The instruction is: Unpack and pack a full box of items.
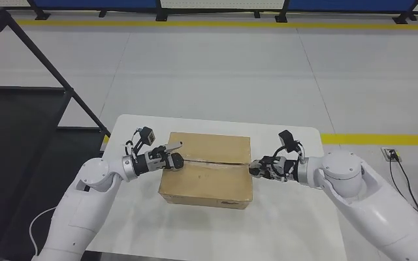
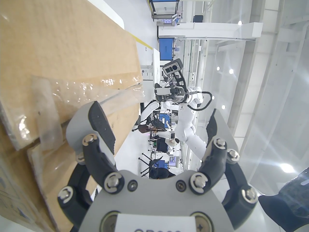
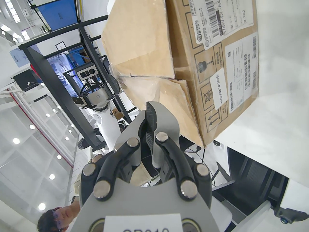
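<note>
Fingers [image 2: 100,121] of left gripper [image 2: 154,114] wide apart, empty, taped brown cardboard box [image 1: 209,183] beside one fingertip; right gripper [image 3: 150,114] pinched closed on the box's clear tape, box just ahead.

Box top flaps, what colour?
Plain brown cardboard; the box shows best in the top view.

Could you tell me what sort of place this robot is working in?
Probably a robotics lab or test hall: yellow floor lines and blue partition panels border the open floor beyond the white table with the cardboard box, and desks with screens stand farther back.
</note>
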{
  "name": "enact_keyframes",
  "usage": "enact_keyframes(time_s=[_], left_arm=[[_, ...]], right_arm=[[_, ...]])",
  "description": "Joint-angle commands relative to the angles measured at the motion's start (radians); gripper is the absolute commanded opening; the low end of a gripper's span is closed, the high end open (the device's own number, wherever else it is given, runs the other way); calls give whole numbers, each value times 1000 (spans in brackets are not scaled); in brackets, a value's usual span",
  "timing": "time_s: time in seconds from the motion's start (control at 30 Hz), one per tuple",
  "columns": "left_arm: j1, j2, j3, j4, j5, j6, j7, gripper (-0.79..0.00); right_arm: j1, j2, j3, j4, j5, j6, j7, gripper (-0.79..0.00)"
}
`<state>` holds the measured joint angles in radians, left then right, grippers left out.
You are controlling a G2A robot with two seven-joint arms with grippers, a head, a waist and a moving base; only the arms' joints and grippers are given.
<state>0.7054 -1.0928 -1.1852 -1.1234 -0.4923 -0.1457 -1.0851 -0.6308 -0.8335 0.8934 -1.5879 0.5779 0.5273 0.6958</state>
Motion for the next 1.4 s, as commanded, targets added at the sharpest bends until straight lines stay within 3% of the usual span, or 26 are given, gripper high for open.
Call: enact_keyframes(time_s=[0.0,0.43,0.8,1.37], left_arm=[[1,0,0,0,-1,0,-1,0],[20,1,-10,-17,-15,-8,5,0],[33,3,-19,-30,-19,-9,13,0],[31,2,-20,-32,-20,-2,3,0]], right_arm=[[-13,5,15,-29,-35,-16,-17,-785],[-83,24,86,-163,-264,-111,-108,-785],[-46,11,60,-93,-299,-47,17,-785],[-5,-14,14,-58,-354,103,64,-785]])
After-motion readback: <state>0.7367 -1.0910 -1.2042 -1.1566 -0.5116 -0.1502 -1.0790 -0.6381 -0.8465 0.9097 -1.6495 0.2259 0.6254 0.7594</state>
